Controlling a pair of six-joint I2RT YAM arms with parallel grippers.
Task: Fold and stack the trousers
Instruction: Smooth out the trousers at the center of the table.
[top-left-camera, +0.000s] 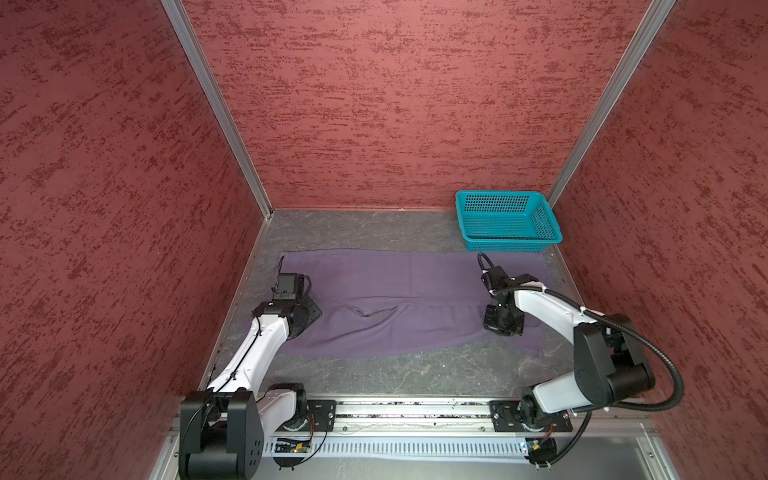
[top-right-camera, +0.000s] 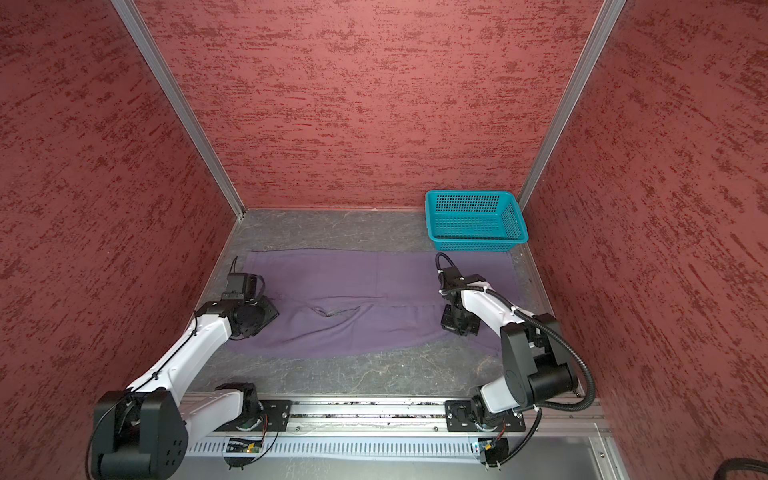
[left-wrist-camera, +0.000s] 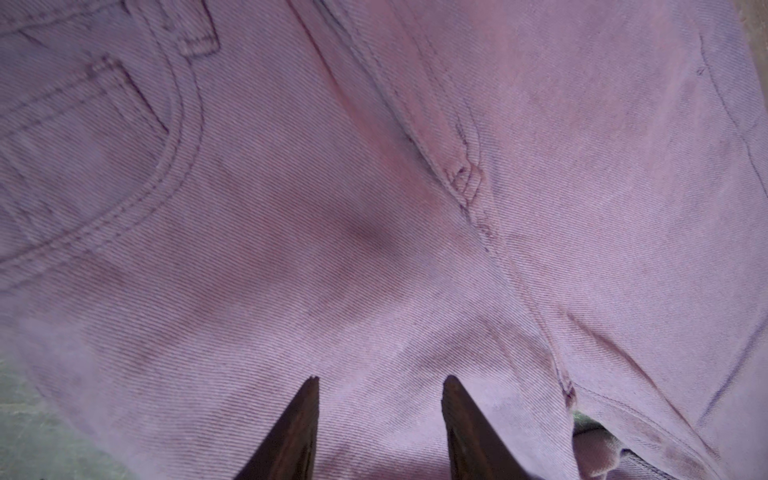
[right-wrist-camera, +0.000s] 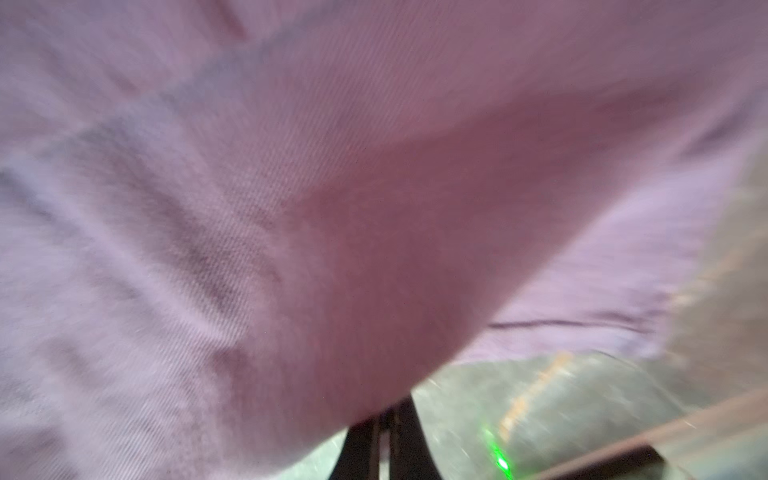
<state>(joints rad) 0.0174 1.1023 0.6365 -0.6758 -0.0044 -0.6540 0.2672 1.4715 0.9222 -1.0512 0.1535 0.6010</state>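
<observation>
Jaws on the left stood half open above the waist end of the trousers (top-left-camera: 407, 299), gripping nothing; the garment's long axis ran across the table (top-left-camera: 415, 374) to the right jaws, seemingly pinched shut on its leg-end edge.

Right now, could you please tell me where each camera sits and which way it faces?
Top views: high above the arms' bases, looking down and forward at the trousers and basket; left arm and right arm show.
Left wrist: close above the trousers' pocket; left fingers, apart, show.
Right wrist: low over the trousers' edge and table, blurred; right fingers, closed, show.
Shared: all views show the trousers; the top views nearly match.
</observation>
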